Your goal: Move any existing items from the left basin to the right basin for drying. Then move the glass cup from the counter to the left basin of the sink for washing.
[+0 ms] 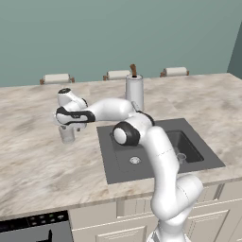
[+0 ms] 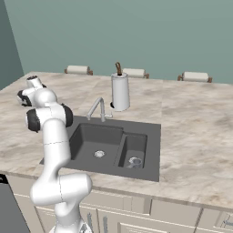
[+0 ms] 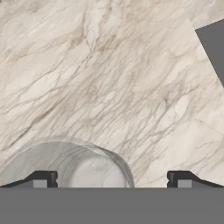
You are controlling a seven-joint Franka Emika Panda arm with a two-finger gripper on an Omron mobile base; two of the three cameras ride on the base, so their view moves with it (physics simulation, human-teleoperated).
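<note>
The glass cup point(image 1: 67, 135) stands upright on the marbled counter point(image 1: 33, 156), left of the sink point(image 1: 108, 163). My gripper point(image 1: 66, 126) hangs just above it, pointing down. In the hand view the gripper point(image 3: 113, 180) is open, and the cup's rim point(image 3: 65, 164) reaches out past the left fingertip point(image 3: 41, 179). The left basin point(image 1: 124, 150) holds nothing but its silver drain point(image 1: 135, 160). The small round grey object point(image 1: 181, 157) lies in the narrower right basin point(image 2: 136, 146). From the right base view that object point(image 2: 135, 160) sits at the basin's front.
A tall steel canister point(image 1: 134, 90) with a brown stick stands behind the sink, beside the slim tap point(image 2: 98, 109). My arm stretches across the sink's left rim. Chair backs point(image 1: 56, 78) line the counter's far edge. A dark corner of the sink point(image 3: 214, 43) shows at upper right.
</note>
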